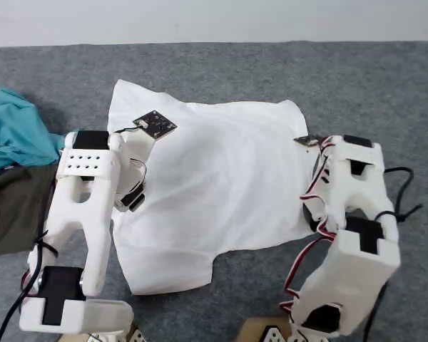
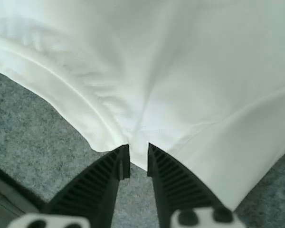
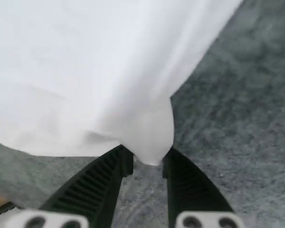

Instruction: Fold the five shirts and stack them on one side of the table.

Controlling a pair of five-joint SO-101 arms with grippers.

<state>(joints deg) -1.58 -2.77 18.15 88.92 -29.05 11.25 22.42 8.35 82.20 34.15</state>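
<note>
Lying spread out in the middle of the grey table point(image 1: 271, 71), the white shirt point(image 1: 221, 185) has an arm on each side of it. The left gripper point(image 2: 138, 153) is raised off the table at one side edge of the shirt. Its fingers are nearly pressed together, pinching the hem right at the tips, and creases run out from that spot. The right gripper point(image 3: 147, 159) is on the opposite edge, fingers still partly open around a bunched-up fold of the cloth. Out past the left arm there's a crumpled teal shirt point(image 1: 11, 128) touching a dark olive shirt point(image 1: 11, 206) right beside it.
</note>
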